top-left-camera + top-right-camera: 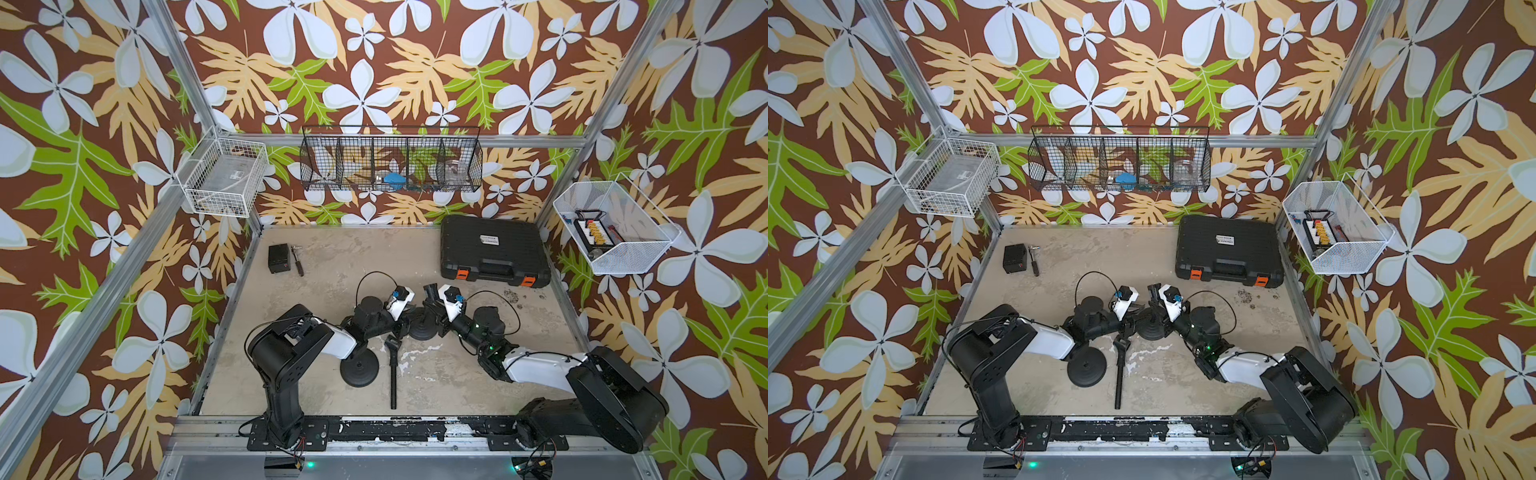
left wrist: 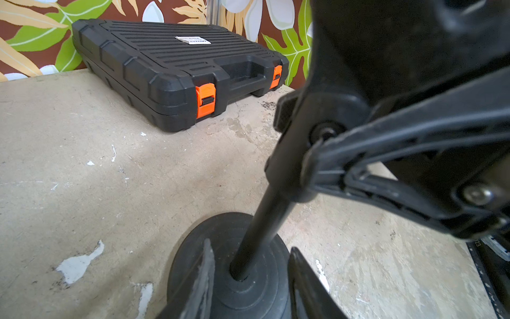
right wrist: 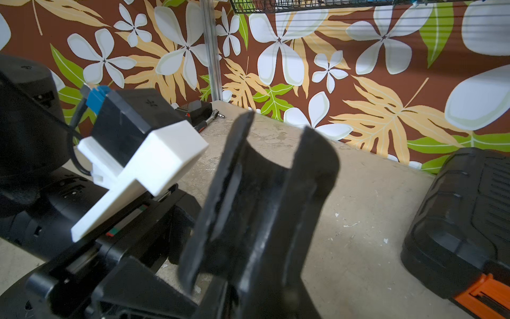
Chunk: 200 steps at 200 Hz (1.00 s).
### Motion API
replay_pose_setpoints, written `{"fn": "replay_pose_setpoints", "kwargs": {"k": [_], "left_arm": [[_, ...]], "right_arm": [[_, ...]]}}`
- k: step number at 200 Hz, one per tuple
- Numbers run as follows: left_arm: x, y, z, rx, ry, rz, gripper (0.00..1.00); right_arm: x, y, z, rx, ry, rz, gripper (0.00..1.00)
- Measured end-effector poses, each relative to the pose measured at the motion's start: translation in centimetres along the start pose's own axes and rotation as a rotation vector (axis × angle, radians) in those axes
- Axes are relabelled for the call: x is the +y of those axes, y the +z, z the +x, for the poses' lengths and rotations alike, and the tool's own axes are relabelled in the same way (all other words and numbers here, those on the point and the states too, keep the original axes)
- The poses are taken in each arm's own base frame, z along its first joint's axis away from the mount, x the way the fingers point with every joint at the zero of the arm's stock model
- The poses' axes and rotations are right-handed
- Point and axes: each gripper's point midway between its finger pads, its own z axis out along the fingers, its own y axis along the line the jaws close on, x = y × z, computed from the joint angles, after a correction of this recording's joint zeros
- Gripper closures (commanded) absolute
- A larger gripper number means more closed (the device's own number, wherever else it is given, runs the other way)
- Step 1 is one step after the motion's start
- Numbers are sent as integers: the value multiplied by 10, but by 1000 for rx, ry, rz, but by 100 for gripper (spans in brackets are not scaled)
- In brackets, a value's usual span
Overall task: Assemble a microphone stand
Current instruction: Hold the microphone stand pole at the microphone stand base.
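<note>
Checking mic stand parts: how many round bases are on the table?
2. One base, pole in it, sits mid-table; the bare base lies nearer the front, by the left arm.

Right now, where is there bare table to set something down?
Bare: the far strip between ratchet and tool case; the near patch between loose pole and right arm. Crowded: the middle, around left gripper and right gripper.
</note>
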Motion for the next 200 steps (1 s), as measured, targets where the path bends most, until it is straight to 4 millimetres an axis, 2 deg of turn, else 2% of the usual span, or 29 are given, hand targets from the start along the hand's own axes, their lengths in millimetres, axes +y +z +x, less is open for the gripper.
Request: {"fn": "replay_pose_setpoints", "kwargs": {"k": [157,200], "left_arm": [[-24,-5,-6,-31,37,64,54],[-24,-5,-6,-30,48,69,46]], "right_arm": [[7,-4,1,28,2,3,95],[6,-2,1,22,1,6,95]]}}
